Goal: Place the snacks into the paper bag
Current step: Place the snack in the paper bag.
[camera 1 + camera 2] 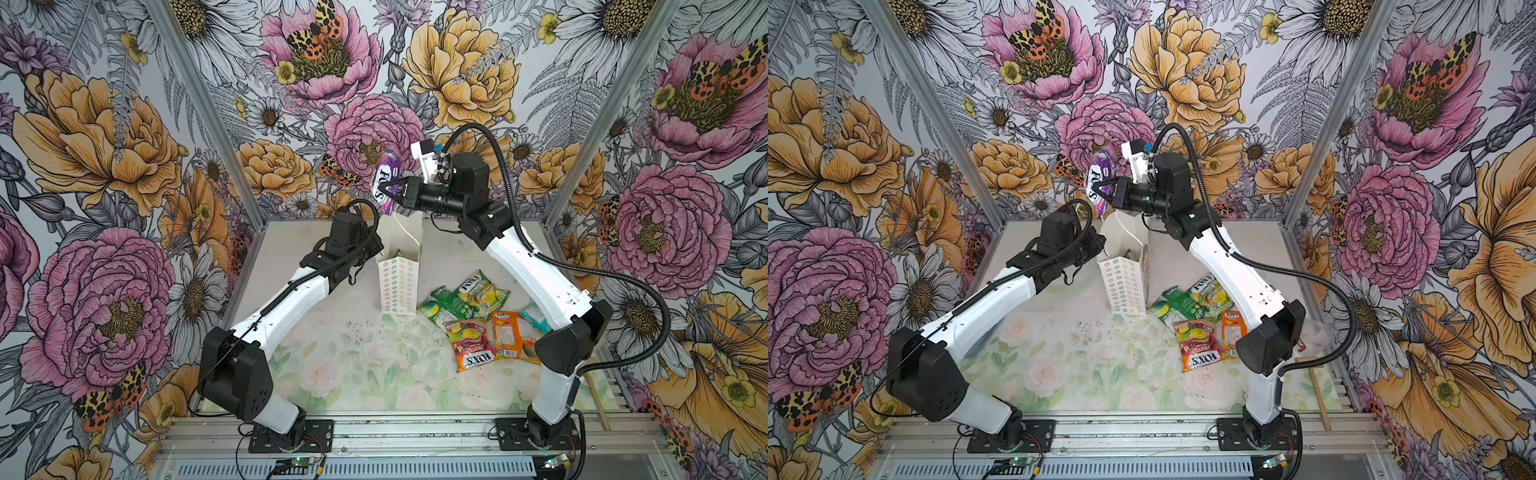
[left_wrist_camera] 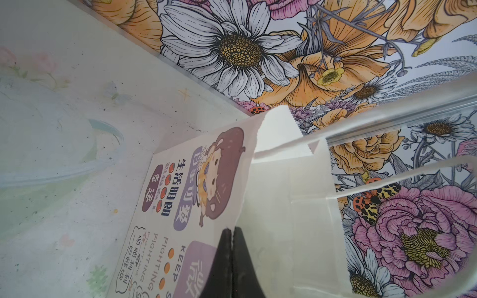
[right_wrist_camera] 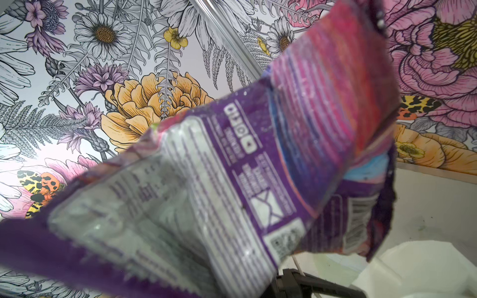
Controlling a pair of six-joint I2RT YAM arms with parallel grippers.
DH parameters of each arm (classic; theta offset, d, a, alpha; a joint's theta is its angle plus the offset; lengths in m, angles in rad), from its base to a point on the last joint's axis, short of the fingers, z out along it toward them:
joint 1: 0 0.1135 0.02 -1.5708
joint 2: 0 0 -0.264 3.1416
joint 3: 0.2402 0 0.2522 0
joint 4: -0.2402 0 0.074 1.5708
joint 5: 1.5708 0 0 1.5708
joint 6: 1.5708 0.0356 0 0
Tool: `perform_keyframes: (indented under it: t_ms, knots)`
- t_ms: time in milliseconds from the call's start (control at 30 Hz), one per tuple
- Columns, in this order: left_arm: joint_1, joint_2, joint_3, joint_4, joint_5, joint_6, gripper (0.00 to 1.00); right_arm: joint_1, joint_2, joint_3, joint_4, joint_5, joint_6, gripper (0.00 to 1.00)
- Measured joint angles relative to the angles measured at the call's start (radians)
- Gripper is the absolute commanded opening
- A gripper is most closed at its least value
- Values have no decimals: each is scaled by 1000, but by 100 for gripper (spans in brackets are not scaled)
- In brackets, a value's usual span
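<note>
I had the purple FOX'S packet (image 1: 383, 172) pinched in my right hand (image 1: 390, 193), long axis near upright, its lower end just above the open mouth of the paper bag (image 1: 399, 286). My left hand (image 2: 232, 232), pressed together, gripped the bag's wall.

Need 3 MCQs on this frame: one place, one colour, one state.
1. Where do the loose packets lie?
A) inside the paper bag
B) on the table beside the bag, on the right arm's side
C) under the left arm

2. Colour of the packet in the right hand?
A) teal
B) purple
C) orange

3. Left hand?
A) open over the table
B) shut on a packet
C) shut on the bag's rim

Key:
B, both top views show them beside the bag.
B, purple wrapper fills the right wrist view.
C, the left wrist view shows it closed on the rim.
</note>
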Motion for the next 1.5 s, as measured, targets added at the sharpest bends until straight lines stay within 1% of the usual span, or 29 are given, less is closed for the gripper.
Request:
perform_keyframes:
  t_ms: [267,533,933,1200,1500]
  knots:
    - [7,-5,-14,12,0,0,0,-11,50,22,13,10,18,0]
    - [11,-7,-17,16,0,0,0,-34,57,18,14,10,45,0]
    - [12,-7,-17,16,0,0,0,-39,57,-90,14,29,70,0]
    - [13,-7,-17,16,0,0,0,-39,41,-159,-64,55,59,0]
    - [19,-7,-17,16,0,0,0,-39,-37,-193,-198,130,3,0]
